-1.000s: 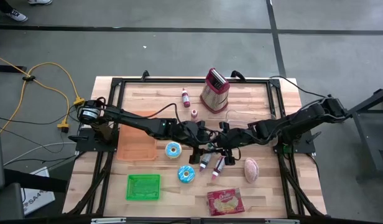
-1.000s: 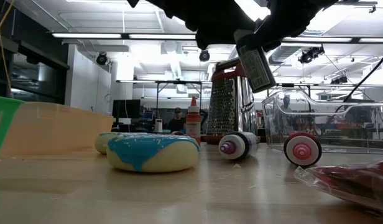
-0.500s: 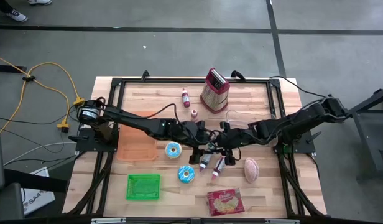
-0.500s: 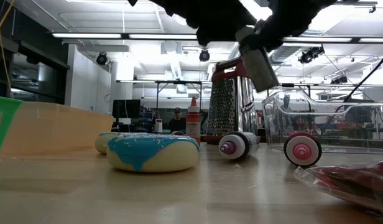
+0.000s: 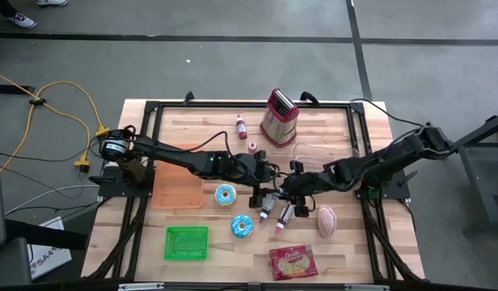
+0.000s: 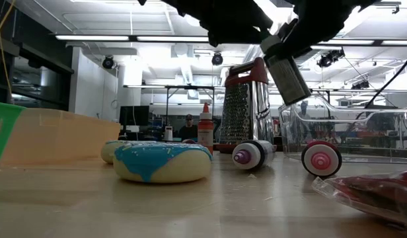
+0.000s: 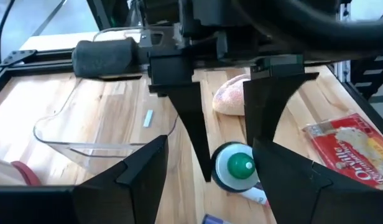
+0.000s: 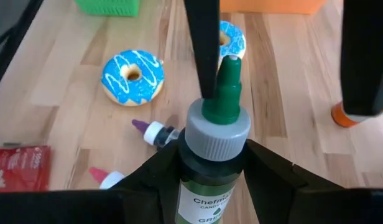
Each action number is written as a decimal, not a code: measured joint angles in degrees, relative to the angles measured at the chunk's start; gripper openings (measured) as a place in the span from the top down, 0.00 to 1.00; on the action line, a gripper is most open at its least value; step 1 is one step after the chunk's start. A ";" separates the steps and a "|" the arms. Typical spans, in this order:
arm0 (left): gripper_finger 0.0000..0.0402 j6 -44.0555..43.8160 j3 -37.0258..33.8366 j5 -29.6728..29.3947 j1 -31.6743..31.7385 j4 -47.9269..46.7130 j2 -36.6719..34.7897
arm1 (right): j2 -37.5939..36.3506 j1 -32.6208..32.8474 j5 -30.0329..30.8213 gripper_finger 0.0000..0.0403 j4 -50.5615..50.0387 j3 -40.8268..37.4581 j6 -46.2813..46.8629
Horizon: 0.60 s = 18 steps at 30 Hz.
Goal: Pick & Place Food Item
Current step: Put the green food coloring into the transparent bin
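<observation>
Holding the green-capped bottle above the table's middle, our right gripper stays clamped while our left gripper has spread and let go. The handover looks finished, though the overhead view is cluttered; the right arm can go place it.

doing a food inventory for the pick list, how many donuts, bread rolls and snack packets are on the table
blue donuts: 2
bread roll: 1
red snack packet: 1
total: 4
</observation>
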 joint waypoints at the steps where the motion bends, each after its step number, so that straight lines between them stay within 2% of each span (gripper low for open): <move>1: 0.44 -0.02 0.00 0.01 0.00 -0.13 0.00 | -0.73 0.00 0.01 0.64 -0.54 0.00 0.00; 7: 0.44 -0.04 -0.02 0.07 -0.02 -0.35 0.00 | -6.33 0.02 1.80 0.64 -3.62 0.00 2.31; 18: 0.44 -0.08 -0.13 0.27 -0.07 -0.33 0.09 | -16.65 -0.02 9.67 0.64 -19.86 0.04 12.04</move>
